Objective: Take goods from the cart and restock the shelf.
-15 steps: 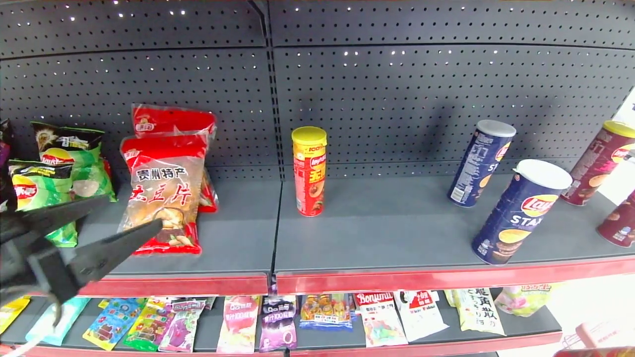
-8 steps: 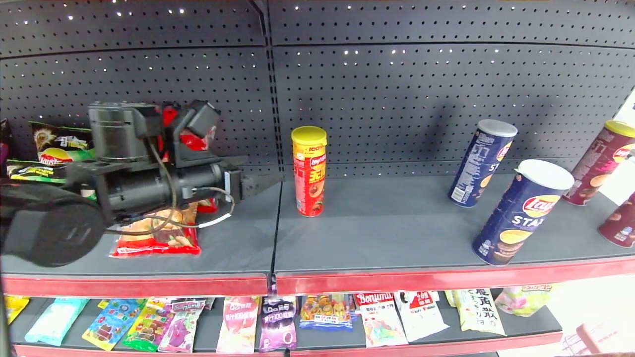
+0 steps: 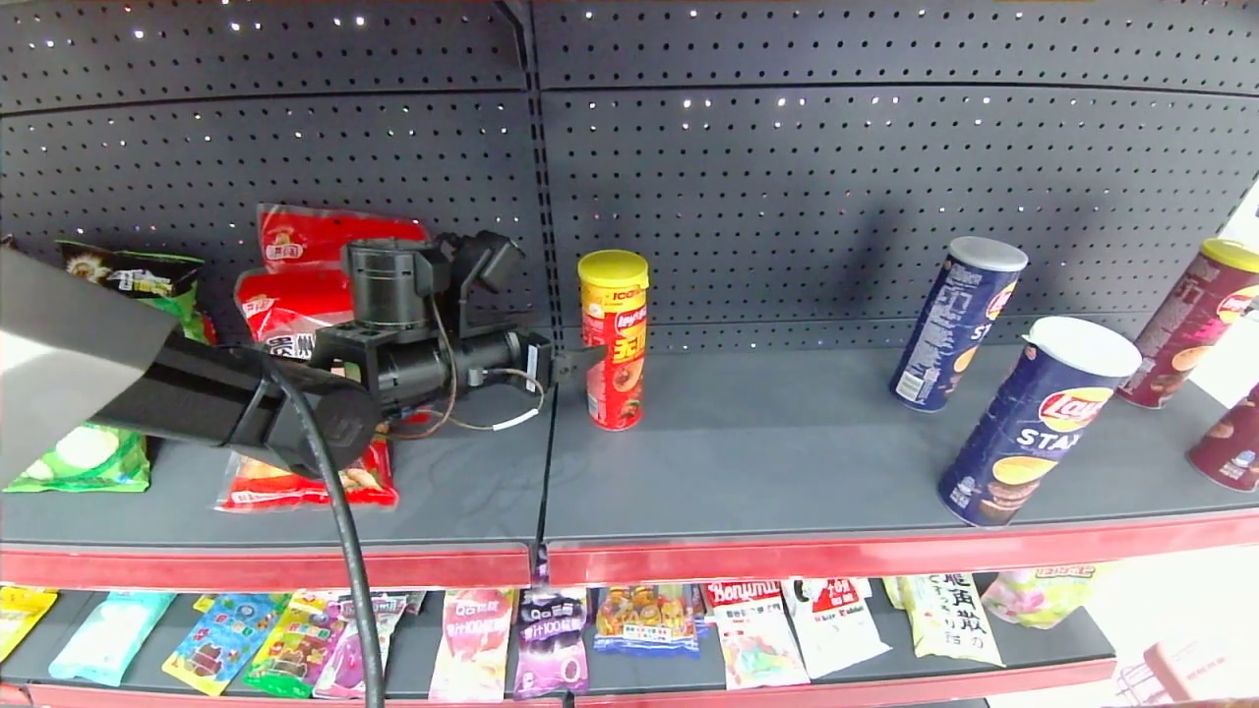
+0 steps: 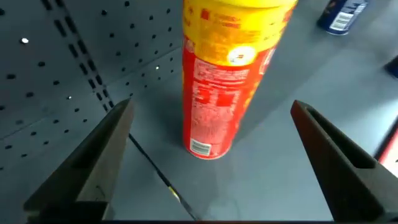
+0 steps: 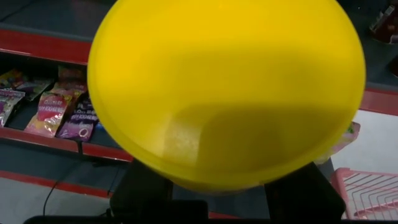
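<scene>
The shelf (image 3: 787, 462) is carrying the red can (image 3: 613, 339) upright near its seam. It is probably a light, stiff, slick tube that tips easily, so mid-body is looking safest. The left gripper (image 4: 210, 118) is gaping wide, empty, flanking it. The right gripper (image 5: 224, 193) is seemingly clamping a yellow-lidded can (image 5: 227, 81).

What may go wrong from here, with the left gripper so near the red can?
The left gripper is open, the upright red can just ahead of it; an off-centre touch might tip the tall, narrow can. The left arm hangs over the red snack bags and might drag them.
</scene>
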